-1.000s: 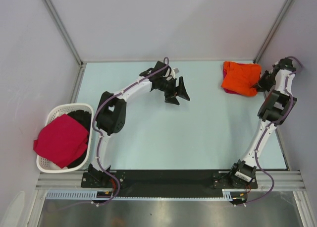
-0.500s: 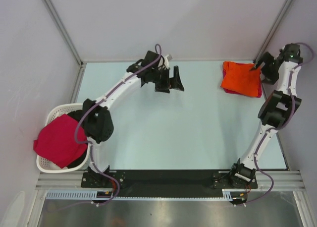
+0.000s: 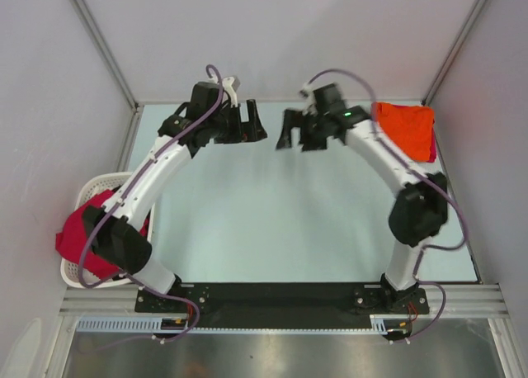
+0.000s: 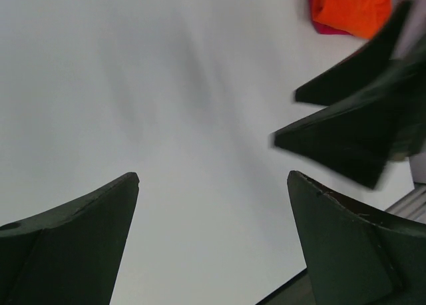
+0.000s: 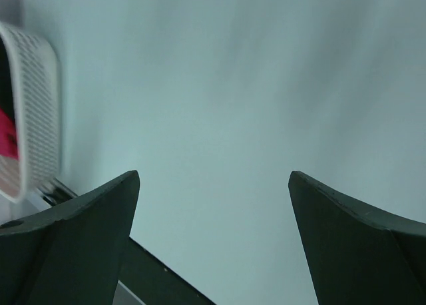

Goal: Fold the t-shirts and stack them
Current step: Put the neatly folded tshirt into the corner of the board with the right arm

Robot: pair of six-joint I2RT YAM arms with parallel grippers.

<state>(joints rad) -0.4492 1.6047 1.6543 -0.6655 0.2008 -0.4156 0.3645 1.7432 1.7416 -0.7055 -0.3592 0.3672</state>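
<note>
A folded bright orange t-shirt (image 3: 404, 120) lies at the table's back right on top of a crimson-pink one whose edge (image 3: 431, 149) peeks out. The left wrist view shows the same orange t-shirt (image 4: 351, 7) at its upper right. Another crimson-pink t-shirt (image 3: 87, 231) hangs over the white basket (image 3: 89, 186) at the left. My left gripper (image 3: 255, 122) and right gripper (image 3: 285, 129) face each other over bare table at the back middle. Both are open and hold nothing, as the left gripper (image 4: 213, 178) and right gripper (image 5: 214, 177) wrist views show.
Grey walls and metal posts close in the table on three sides. A black rail (image 3: 280, 295) carries both arm bases along the near edge. In the right wrist view the basket (image 5: 36, 112) sits at the far left, with pink cloth (image 5: 6, 140) inside it.
My right gripper opened, left the orange t-shirt and swung left to the back middle. My left gripper opened wider and drew back to the left, its elbow bending more.
</note>
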